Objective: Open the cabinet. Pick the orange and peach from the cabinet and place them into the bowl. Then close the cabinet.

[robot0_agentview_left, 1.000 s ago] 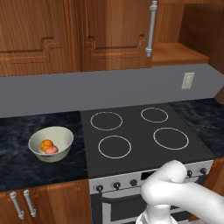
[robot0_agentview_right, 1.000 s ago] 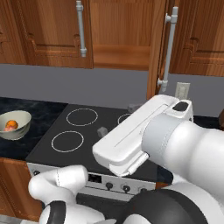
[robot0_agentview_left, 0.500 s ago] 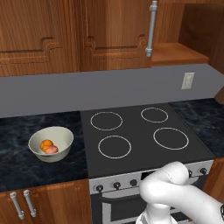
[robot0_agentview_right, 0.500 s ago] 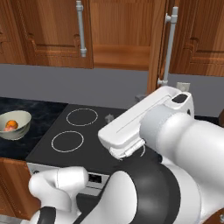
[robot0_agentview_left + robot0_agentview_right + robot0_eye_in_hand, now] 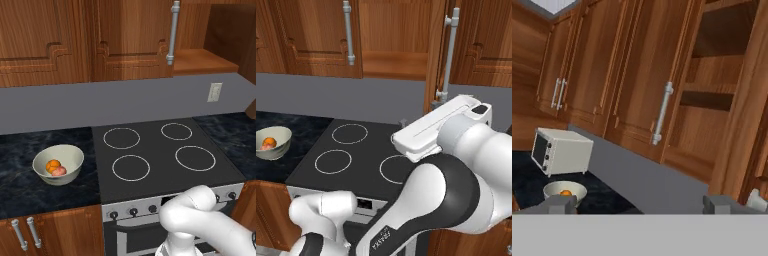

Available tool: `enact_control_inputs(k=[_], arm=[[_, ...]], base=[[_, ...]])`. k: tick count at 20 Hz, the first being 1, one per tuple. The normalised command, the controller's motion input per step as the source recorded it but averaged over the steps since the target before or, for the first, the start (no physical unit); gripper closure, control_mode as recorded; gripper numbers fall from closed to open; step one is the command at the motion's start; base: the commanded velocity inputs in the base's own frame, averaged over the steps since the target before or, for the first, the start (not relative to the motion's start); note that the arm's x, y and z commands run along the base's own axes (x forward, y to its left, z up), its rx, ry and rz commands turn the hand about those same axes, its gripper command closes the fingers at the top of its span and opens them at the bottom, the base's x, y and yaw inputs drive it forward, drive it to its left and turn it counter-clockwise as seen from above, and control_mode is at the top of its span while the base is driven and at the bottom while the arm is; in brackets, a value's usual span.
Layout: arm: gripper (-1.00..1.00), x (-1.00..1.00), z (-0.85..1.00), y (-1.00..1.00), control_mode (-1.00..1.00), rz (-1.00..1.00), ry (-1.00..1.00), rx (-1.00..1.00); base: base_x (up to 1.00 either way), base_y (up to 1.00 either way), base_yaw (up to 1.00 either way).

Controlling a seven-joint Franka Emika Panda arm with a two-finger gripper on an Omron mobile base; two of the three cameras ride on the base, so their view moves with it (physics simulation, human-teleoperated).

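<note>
The cabinet (image 5: 130, 40) has its left door shut and its right door (image 5: 436, 45) swung out, edge-on, showing a bare wooden shelf (image 5: 709, 99). On the dark counter to the left stands the cream bowl (image 5: 57, 164), holding the orange (image 5: 52, 165) and the peach (image 5: 59, 171). The right base view also has the bowl (image 5: 273, 142) at its left edge. My gripper (image 5: 642, 205) is open with nothing between its fingertips (image 5: 562, 202). It points at the cabinet (image 5: 637, 90) from the stove side. My white hand (image 5: 436, 127) hovers just below the open door's bar handle (image 5: 448, 55).
A black four-ring stove (image 5: 165, 150) fills the counter under the cabinet. A wall outlet (image 5: 216, 92) sits right of it. A white toaster oven (image 5: 562, 150) stands behind the bowl (image 5: 564, 191). Low cabinet doors with short handles (image 5: 22, 232) run below the counter.
My arm has swung up and to the right, carrying the hand closer to the open right door. The gripper stays open; bowl, fruit and doors have not moved.
</note>
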Motion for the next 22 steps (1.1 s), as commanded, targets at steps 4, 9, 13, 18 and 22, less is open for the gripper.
enact_control_inputs(k=[4,9,13,18,22], arm=[[-1.0,0.7,0.0,-0.36,-1.0,0.0,0.0,0.09],[-1.0,0.72,-0.01,-0.26,-1.0,0.02,0.01,0.1],[-1.0,0.91,-0.11,-0.03,-1.0,0.03,0.04,0.08],[-1.0,1.0,-0.15,0.11,-1.0,0.0,0.05,0.02],[-1.0,1.0,-0.15,0.44,-1.0,0.0,0.06,0.0]], base=[[0.0,0.0,0.0],[0.0,0.0,0.0],[0.0,0.0,0.0],[0.0,0.0,0.0],[0.0,0.0,0.0]])
